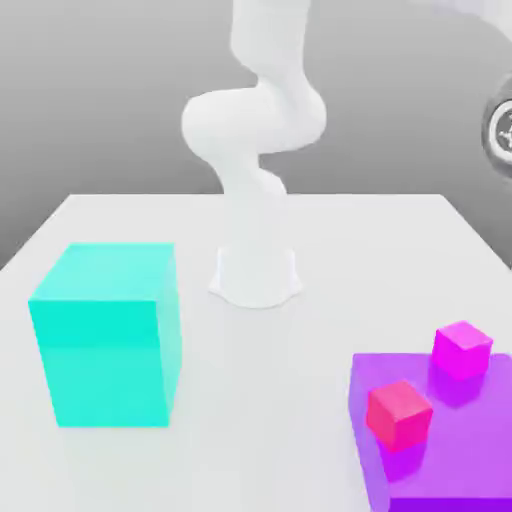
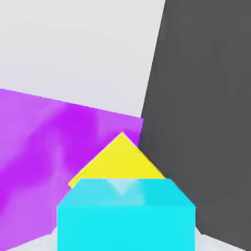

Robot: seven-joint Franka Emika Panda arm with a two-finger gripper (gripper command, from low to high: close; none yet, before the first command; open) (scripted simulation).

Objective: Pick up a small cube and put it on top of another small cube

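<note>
Whether the fingers are clenched cannot be told. In the hand view, the small cyan cube (image 2: pixel 126 215) sits close up, over a yellow shape (image 2: pixel 119 158) and purple block (image 2: pixel 34 147). On the tabletop (image 1: pixel 330 230), the reddish-pink cube (image 1: pixel 399 413) rests on the purple block's near part, a magenta cube (image 1: pixel 462 350) farther back; a big cyan block (image 1: pixel 105 335) stands well apart at the exterior view's left.

- Purple block (image 1: pixel 470 440): glossy top face; mirrors the reddish-pink cube (image 1: pixel 399 414) and magenta cube (image 1: pixel 462 350) resting on it.
- Large turquoise block (image 1: pixel 105 335): smooth, plain faces.
- Table (image 1: pixel 300 340): smooth, matt white.
</note>
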